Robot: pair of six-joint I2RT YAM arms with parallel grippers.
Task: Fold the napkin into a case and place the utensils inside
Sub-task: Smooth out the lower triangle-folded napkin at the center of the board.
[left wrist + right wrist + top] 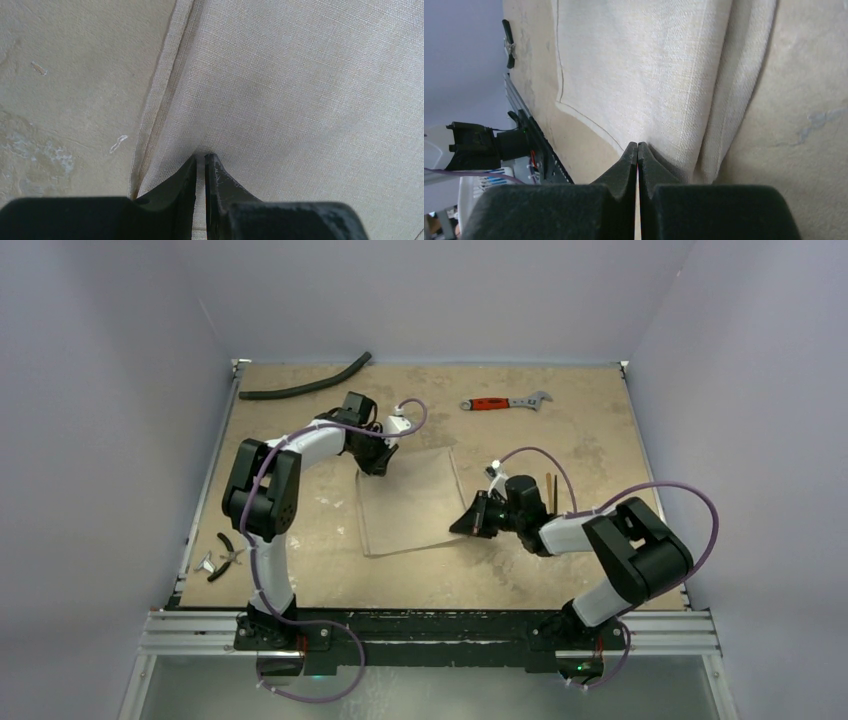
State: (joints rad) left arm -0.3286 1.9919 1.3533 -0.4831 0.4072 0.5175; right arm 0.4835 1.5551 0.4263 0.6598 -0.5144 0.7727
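Note:
The beige napkin (410,508) lies spread in the middle of the table. At its far left edge my left gripper (376,465) is shut on it. In the left wrist view the cloth (300,75) puckers up between the nearly closed jaws of that gripper (200,157), beside the hem. My right gripper (468,523) is at the napkin's right near edge. Its jaws (638,145) are pressed together on the cloth (649,65), which rises in a loose fold just to the right. One slim gold utensil (549,490) lies on the table behind the right wrist.
A red-handled wrench (505,402) lies at the back right and a curved black hose (305,387) at the back left. Small black-handled pliers (222,555) sit near the left front edge. Grey walls close in the table on three sides.

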